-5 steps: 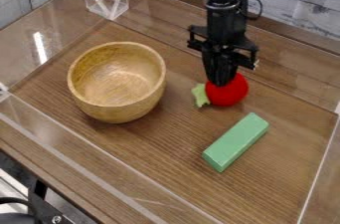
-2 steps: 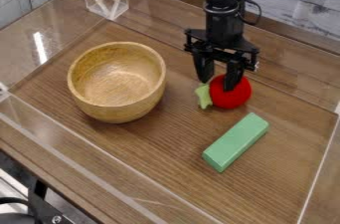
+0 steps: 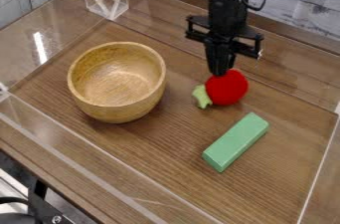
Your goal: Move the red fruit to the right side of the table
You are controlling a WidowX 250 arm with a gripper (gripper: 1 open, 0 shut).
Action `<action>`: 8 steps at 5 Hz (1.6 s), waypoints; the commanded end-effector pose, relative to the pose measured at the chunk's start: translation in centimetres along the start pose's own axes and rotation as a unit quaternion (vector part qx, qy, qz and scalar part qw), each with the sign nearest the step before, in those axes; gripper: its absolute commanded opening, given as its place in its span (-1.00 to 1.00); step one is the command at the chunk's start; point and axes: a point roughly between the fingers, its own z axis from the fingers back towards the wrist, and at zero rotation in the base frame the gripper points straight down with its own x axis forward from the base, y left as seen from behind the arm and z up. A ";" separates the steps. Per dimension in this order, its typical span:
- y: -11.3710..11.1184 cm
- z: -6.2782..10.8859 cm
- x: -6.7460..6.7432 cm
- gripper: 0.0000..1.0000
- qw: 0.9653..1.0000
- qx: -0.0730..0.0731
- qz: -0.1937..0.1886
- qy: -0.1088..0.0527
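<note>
The red fruit [image 3: 226,88], a matte red toy with a green leafy cap on its left, lies on the wooden table [image 3: 159,138] right of centre. My gripper [image 3: 222,66] hangs just above its top, fingers pressed together and shut on nothing. No visible gap separates the fingertips from the fruit.
A wooden bowl [image 3: 117,80] stands left of the fruit. A green rectangular block [image 3: 236,140] lies in front of the fruit, toward the right. Clear acrylic walls [image 3: 319,178] edge the table, with a clear stand [image 3: 103,1] at the back left.
The gripper rested shut on the fruit, opened around it, then lifted off and shut empty. The fruit stays on the table where it was.
</note>
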 end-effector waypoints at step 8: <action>-0.4 1.7 0.6 1.00 0.998 -0.011 -0.058 -0.025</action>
